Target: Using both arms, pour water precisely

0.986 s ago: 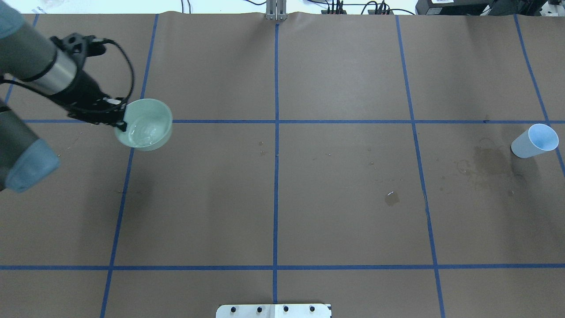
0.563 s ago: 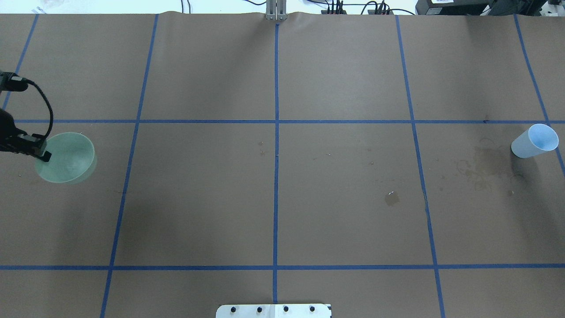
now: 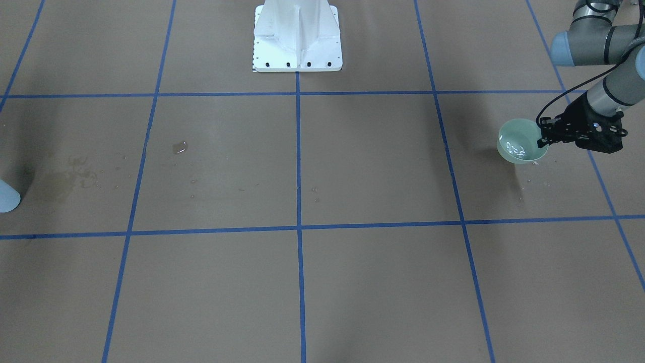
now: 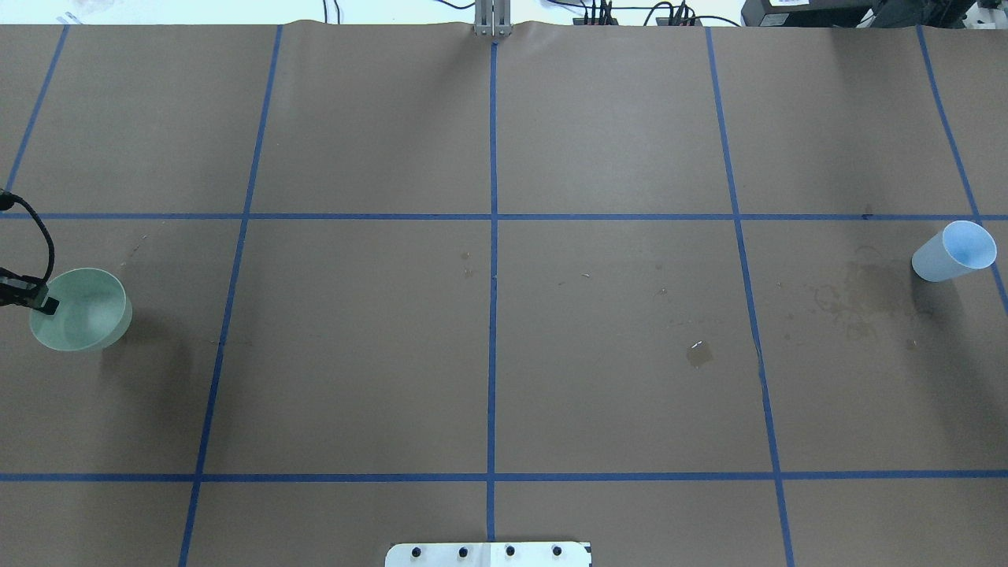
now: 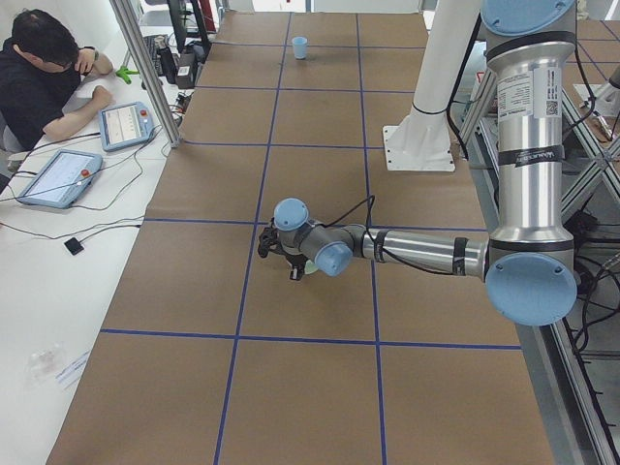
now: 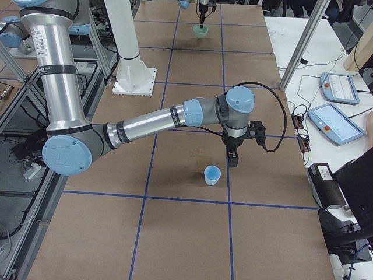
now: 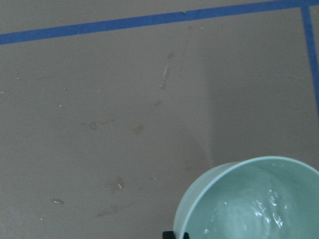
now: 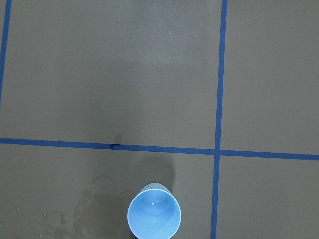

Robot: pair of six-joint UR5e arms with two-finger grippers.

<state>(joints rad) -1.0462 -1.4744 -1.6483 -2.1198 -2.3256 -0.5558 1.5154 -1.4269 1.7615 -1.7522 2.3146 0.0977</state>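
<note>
Left arm (image 3: 604,91): its claw (image 3: 543,137) is clenched on the rim of a pale green bowl (image 3: 519,151), one finger inside the wall and one outside. The bowl sits upright at the end of the tabletop (image 4: 488,354) opposite the blue cup (image 4: 954,250), well apart from it. Whether the bowl's base touches the tabletop cannot be told.

The water (image 7: 249,214) lies in the bottom of the bowl as a shallow, glinting pool. The front-facing view shows the same pale reflections (image 3: 516,147).

Right arm (image 6: 151,122): its claw (image 6: 232,156) hangs pointing down near the blue cup (image 6: 212,175), not touching it. Only the side view shows it, so I cannot tell whether it is released or clenched.

The cup stands upright, mouth up, just beside a blue tape line (image 8: 217,199). No content can be made out inside it.

A dried wet stain (image 4: 866,291) marks the paper just beside the cup. A small shiny puddle (image 4: 698,353) lies farther from the cup, toward the bowl's end.
</note>
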